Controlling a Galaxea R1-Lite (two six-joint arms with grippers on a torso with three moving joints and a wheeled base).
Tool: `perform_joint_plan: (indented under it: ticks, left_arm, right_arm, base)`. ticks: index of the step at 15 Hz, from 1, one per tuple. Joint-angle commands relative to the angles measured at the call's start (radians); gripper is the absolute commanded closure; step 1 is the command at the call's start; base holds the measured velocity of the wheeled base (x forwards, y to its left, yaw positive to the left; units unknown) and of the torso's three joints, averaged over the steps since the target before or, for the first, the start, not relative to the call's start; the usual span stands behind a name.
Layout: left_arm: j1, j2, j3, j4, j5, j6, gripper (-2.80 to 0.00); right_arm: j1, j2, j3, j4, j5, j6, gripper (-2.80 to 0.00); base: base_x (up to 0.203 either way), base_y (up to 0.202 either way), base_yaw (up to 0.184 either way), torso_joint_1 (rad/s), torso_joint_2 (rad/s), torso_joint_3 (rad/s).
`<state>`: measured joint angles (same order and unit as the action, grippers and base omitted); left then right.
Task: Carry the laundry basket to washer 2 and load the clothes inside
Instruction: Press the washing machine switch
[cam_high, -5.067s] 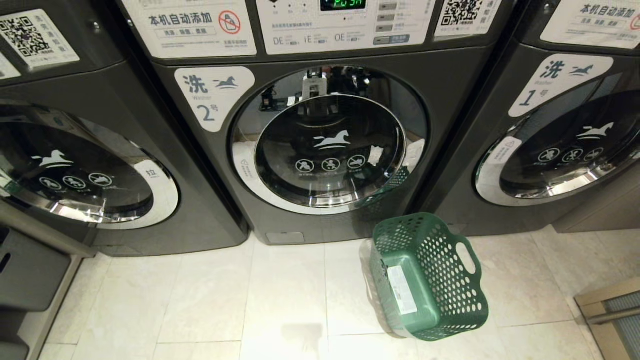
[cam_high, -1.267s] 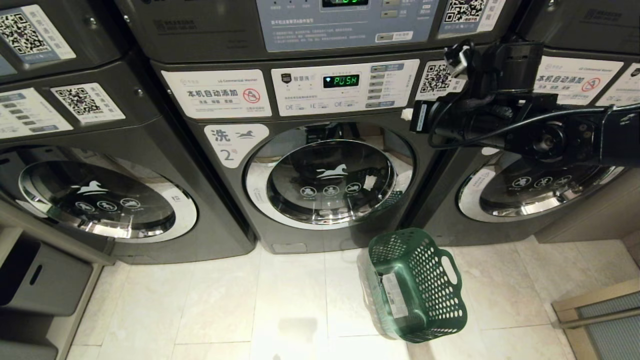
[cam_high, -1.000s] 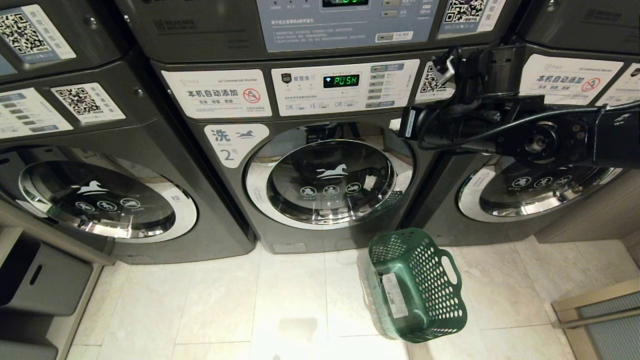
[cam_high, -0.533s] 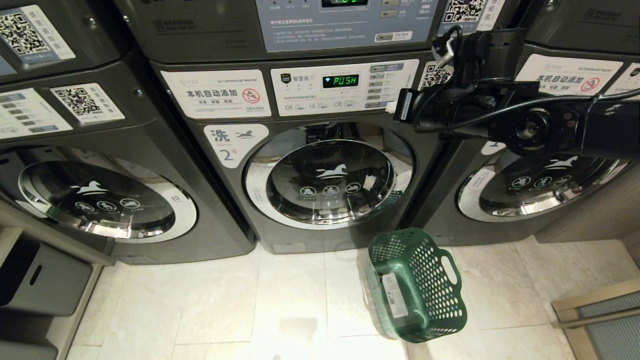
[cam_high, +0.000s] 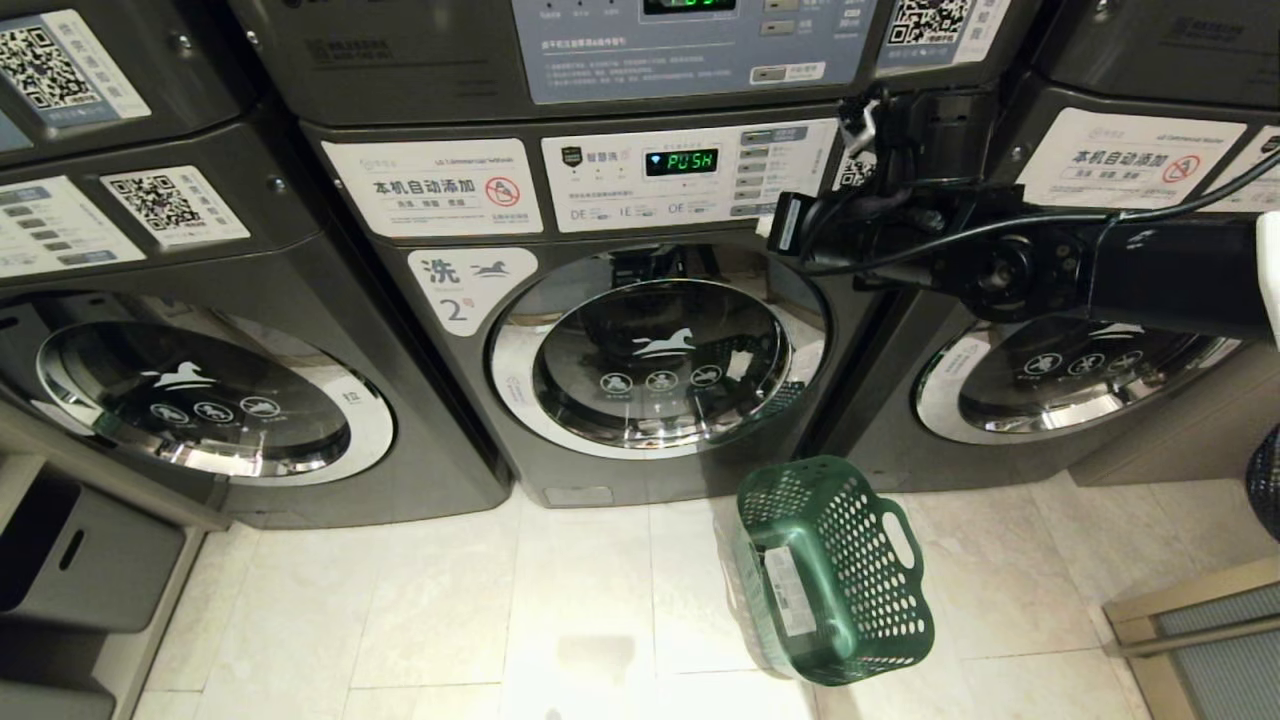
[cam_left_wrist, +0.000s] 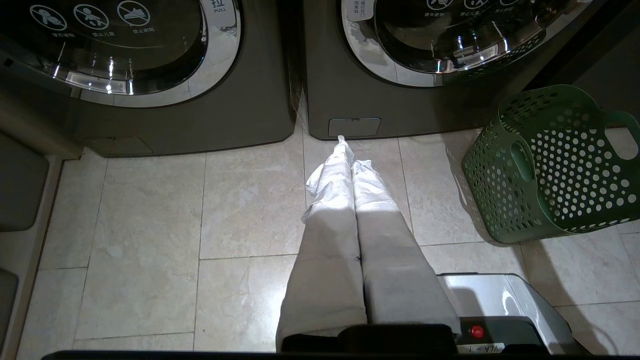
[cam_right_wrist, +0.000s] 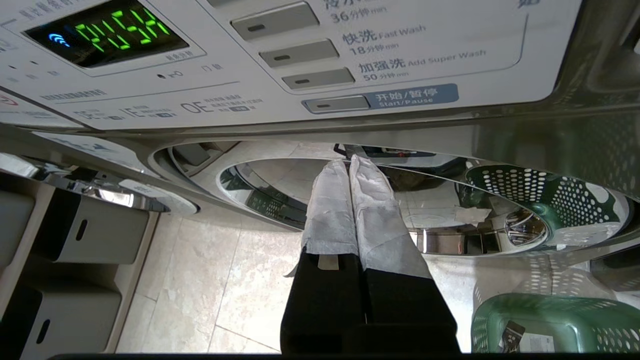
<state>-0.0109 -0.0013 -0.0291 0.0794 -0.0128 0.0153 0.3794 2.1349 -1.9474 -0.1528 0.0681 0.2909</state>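
Washer 2 (cam_high: 640, 340) stands in the middle of a row of dark grey front-loaders, its chrome-ringed round door closed and its white label with the horse and "2" at the upper left of the door; its control panel (cam_high: 690, 175) shows green "PUSH" on the display. Laundry basket (cam_high: 830, 570), green with round-holed sides, stands upright on the pale tiled floor (cam_high: 400, 600) just in front of the washer's lower right corner, a loop handle turned up and the white sticker on its base visible inside through the open top. No garment can be made out inside it from these views. Right gripper (cam_right_wrist: 350, 170) is raised in front of washer 2, just below the control panel and level with the top of the door glass; its two cloth-wrapped fingers (cam_right_wrist: 330, 210) are pressed together with nothing between them. In the head view the right arm (cam_high: 1000, 260) reaches in from the right across the seam between washer 2 and the neighbouring machine marked "1" (cam_high: 1080, 380). Left gripper (cam_left_wrist: 347, 155) hangs low over the floor, pointing at the foot of washer 2, fingers together and empty, with the basket standing apart to its side.
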Motion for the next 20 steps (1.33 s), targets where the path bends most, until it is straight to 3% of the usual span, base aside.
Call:
perform_joint_plan:
  ticks: [1,9,16,20]
  left_arm:
    - [0.0,0.001,0.0,0.0,-0.001,0.0,0.0]
    - [0.0,0.001,0.0,0.0,-0.001,0.0,0.0]
    - [0.0,0.001,0.0,0.002,-0.001,0.0,0.0]
    - [0.0,0.001,0.0,0.001,0.0,0.0,0.0]
  right_arm:
    - [0.001,0.005,-0.002,-0.009,0.002,0.004,0.0]
    - [0.006,-0.03,0.008,-0.028,-0.013,0.033,0.0]
    - [0.092,-0.157,0.064,-0.03,-0.028,0.051,0.0]
    - [0.102,-0.256,0.09,0.022,-0.029,0.021,0.0]
  base:
    - [0.0,0.0,0.0,0.0,0.0,0.0]
    - [0.0,0.0,0.0,0.0,0.0,0.0]
    - [0.0,0.0,0.0,0.0,0.0,0.0]
    - [0.0,0.0,0.0,0.0,0.0,0.0]
